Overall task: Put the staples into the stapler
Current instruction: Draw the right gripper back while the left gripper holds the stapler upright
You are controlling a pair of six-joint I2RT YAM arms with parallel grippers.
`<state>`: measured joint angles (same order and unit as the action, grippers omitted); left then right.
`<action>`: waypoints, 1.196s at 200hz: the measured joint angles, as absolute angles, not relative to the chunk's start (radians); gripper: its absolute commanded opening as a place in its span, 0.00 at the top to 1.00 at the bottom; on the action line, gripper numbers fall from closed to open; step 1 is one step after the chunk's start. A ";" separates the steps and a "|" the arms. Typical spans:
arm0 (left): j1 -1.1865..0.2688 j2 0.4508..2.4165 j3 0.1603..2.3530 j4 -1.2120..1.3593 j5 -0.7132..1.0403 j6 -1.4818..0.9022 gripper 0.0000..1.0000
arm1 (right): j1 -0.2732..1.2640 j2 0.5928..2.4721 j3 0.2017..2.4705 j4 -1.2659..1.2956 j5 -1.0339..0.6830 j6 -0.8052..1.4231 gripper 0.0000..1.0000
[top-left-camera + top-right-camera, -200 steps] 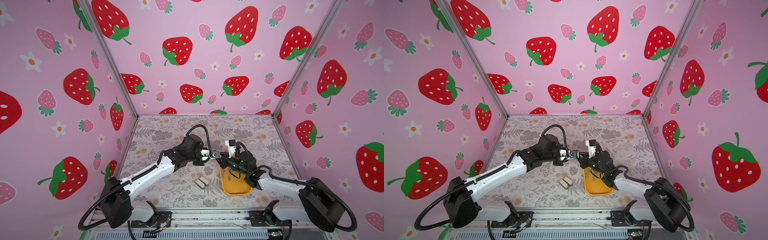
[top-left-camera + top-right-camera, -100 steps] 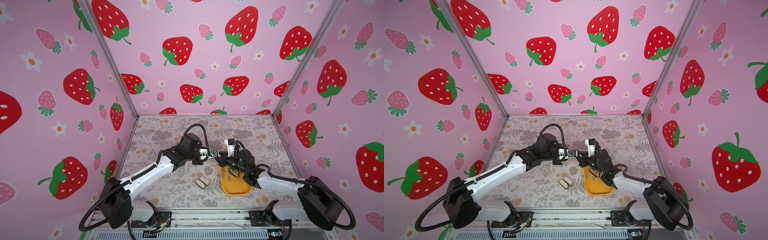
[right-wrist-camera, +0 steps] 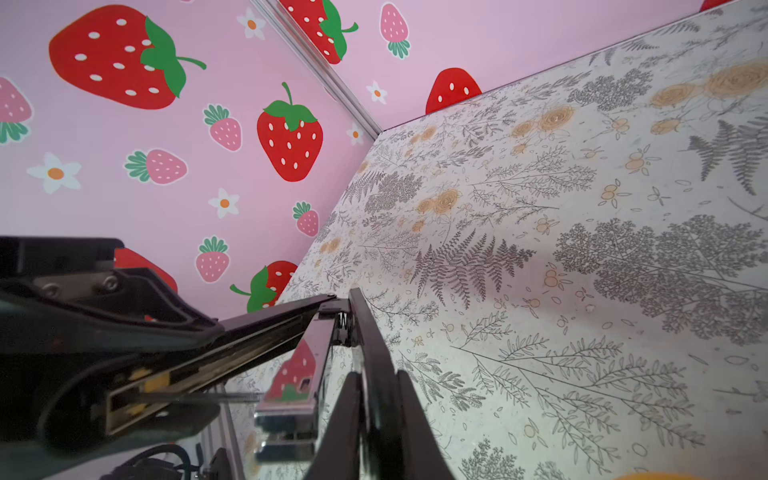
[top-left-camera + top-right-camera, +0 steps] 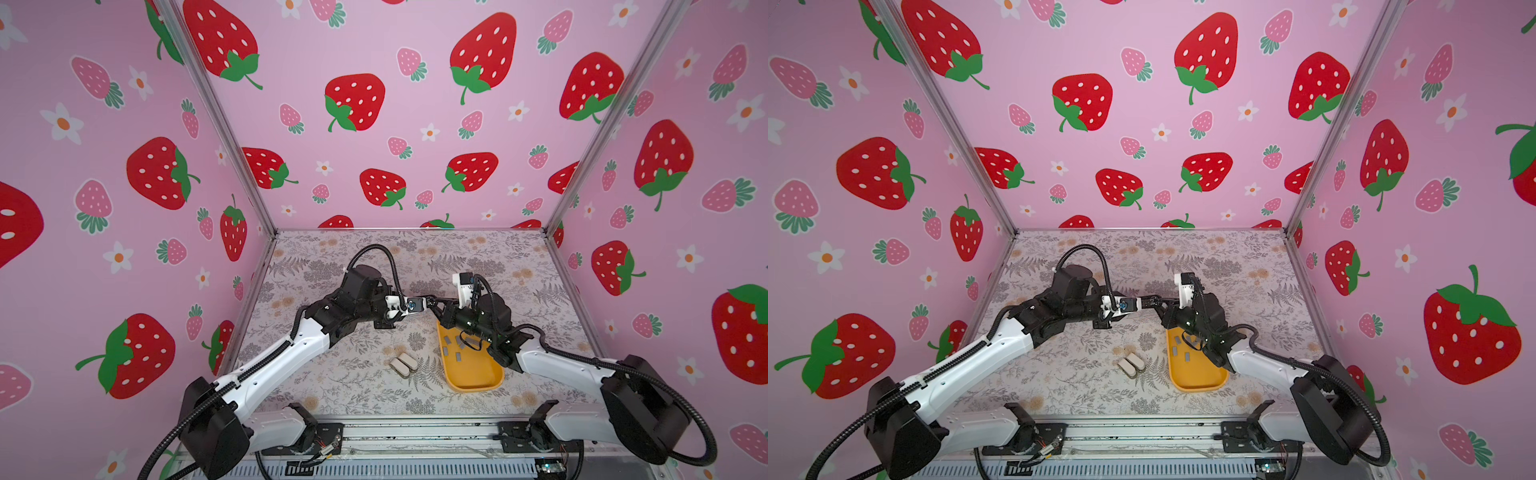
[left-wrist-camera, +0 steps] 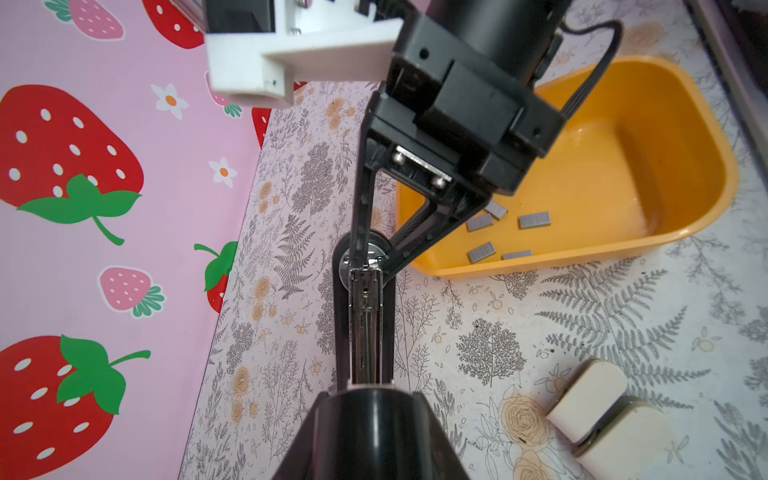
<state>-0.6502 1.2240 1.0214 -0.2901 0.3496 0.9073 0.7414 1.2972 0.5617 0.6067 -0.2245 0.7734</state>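
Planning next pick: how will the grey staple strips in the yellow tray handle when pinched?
The staples look thin and flat: probably light, hard to get under. The glossy tray floor likely lets them slide. Short uneven pieces hint they snap easily.

Held stapler [image 5: 365, 332] slightly farther left

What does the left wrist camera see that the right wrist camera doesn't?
Only the left wrist view shows the grey staples lying in the orange tray, the two little white blocks on the table, and the right end effector at the far end of the stapler. Only the right wrist view shows the corner where the pink walls meet, and a strawberry mirrored in the stapler's shiny metal rail. Both show the opened stapler, the flowery table and a strawberry wall.
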 measured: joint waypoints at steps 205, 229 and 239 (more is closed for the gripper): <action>-0.678 1.107 1.052 -0.494 0.339 0.732 1.00 | 0.794 0.953 0.560 0.317 -0.232 1.125 0.01; -0.687 1.103 1.044 -0.491 0.346 0.739 1.00 | 0.794 0.955 0.552 0.364 -0.203 1.126 0.01; -0.692 1.100 1.036 -0.490 0.357 0.742 1.00 | 0.794 0.958 0.548 0.377 -0.191 1.128 0.01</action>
